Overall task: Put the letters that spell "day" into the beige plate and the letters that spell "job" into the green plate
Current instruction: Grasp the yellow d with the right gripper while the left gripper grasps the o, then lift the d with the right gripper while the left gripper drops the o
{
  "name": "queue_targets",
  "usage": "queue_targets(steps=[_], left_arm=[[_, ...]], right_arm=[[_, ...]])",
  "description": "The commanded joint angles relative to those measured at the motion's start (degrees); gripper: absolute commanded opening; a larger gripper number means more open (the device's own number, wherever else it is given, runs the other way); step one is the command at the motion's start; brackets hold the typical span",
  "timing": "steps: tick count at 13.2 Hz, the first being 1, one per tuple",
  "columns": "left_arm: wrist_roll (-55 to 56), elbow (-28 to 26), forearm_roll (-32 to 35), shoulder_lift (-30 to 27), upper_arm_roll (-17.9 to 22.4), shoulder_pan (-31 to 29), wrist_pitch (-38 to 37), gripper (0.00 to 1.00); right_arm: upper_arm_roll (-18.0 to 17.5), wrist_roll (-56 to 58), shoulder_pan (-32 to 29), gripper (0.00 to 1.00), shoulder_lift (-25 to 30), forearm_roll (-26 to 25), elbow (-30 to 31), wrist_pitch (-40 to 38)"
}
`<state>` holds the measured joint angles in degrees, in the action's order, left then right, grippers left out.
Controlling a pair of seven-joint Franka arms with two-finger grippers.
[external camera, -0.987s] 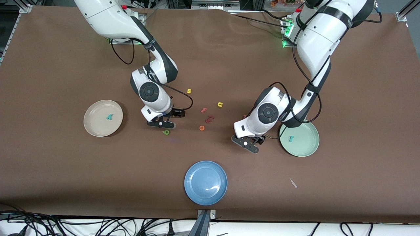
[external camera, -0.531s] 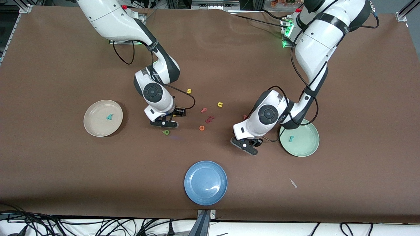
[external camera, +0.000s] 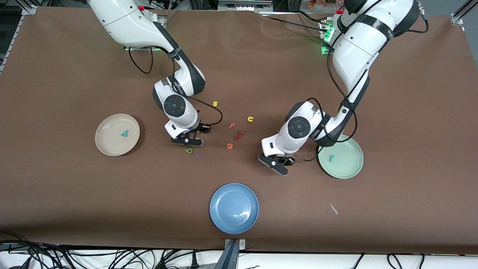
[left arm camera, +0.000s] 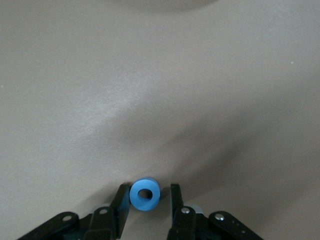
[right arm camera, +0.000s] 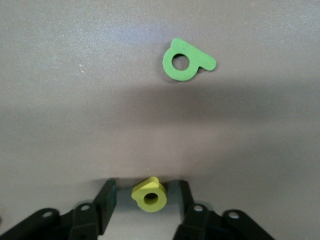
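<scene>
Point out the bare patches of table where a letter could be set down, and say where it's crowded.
Bare: the cloth between the beige plate and the blue plate, and the stretch between the blue plate and the green plate. Crowded: mid-table, where both pincers work beside the loose letters: yellow s, yellow u, orange e, green letter.

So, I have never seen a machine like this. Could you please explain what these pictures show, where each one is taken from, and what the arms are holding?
Two white robot arms work at a brown table. The big picture looks down from a high camera facing them. The two small pictures come from cameras on the wrists.

On the table lie three plates: the beige plate holding a teal y, the green plate holding a teal j, and a blue plate. Small loose letters lie between the arms.

The left gripper is low around a blue o. The right gripper is low around a yellow letter, near a green letter. Neither letter is clearly pinched yet.
</scene>
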<state>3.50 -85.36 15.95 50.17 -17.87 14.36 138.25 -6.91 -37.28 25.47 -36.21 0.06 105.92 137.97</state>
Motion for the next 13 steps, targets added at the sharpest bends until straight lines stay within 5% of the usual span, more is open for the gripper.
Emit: queue_targets(steps=[1,5,13], left_arm=[[0.2,1.1,2.1,0.7,0.5,0.4,0.0,0.34],[0.3,1.3,2.1,0.5,0.5,0.1,-0.2,0.03],[-0.6,1.0,2.1,-6.7,0.0,-6.4,-12.1,0.00]], right_arm=[[0.2,-0.2,0.4,0.50,-0.7,0.6,-1.2,-0.1],[0.2,-0.3,0.4,0.45,-0.7,0.7,-1.0,-0.1],[0.2,-0.3,0.4,0.38,-0.8,0.8,-0.6,-0.2]])
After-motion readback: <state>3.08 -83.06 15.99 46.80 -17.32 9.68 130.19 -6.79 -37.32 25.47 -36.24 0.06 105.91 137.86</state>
